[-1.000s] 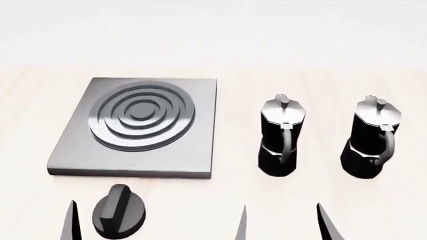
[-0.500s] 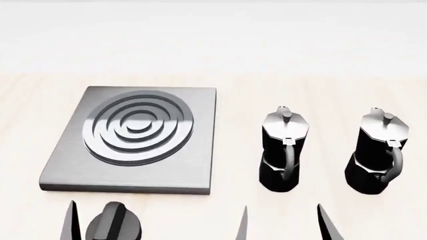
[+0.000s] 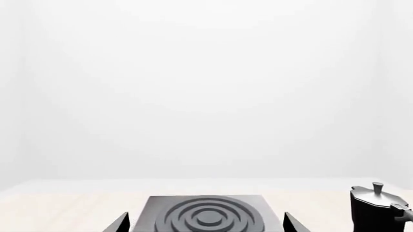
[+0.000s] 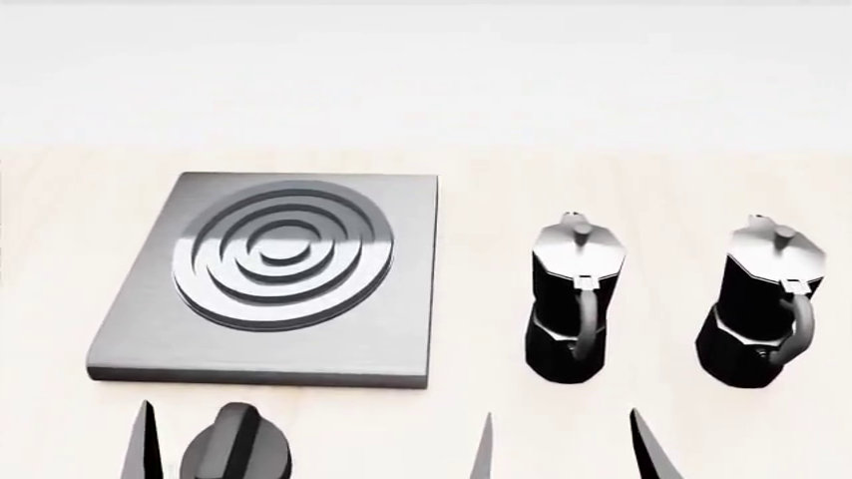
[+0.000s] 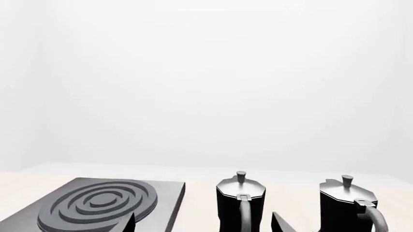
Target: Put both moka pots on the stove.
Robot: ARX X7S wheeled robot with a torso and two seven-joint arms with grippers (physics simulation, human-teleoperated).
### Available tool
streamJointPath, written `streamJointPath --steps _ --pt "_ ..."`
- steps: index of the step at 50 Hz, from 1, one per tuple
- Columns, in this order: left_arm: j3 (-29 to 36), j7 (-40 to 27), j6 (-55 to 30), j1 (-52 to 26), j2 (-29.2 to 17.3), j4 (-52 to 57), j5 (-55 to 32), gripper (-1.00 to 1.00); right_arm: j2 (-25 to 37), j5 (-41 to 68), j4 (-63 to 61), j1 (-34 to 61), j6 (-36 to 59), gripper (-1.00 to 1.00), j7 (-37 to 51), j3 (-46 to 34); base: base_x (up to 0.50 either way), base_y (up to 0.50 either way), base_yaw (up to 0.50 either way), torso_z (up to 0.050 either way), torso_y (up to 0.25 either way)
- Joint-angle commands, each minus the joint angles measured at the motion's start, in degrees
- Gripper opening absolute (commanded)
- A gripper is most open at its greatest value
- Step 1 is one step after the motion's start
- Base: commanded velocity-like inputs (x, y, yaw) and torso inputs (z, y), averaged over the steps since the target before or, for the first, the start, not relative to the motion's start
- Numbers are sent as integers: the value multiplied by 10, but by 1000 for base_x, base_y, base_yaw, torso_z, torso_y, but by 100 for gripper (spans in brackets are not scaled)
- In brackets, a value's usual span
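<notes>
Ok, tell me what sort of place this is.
Probably a bare kitchen mock-up in a simulator: a stove with ring burner and a black knob lie on a pale wooden table, two moka pots beside it, blank white behind.

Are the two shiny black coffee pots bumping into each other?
Apart. In the head view, bare pale table shows between the left shiny black moka pot and the right one.

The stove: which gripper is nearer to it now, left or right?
Left. The left gripper is just in front of the stove, near its front edge. The right gripper sits in front of the two moka pots, off to the stove's side.
</notes>
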Motion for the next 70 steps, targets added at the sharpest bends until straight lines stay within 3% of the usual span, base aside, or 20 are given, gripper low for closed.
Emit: streamJointPath --steps 1,70 --pt "3 -4 1 -2 -5 -1 -5 100 4 4 -5 0 4 100 5 -4 0 70 0 0 0" --pt "23 -28 9 -8 -25 -7 -13 100 23 16 2 6 -6 100 24 -17 0 70 0 0 0"
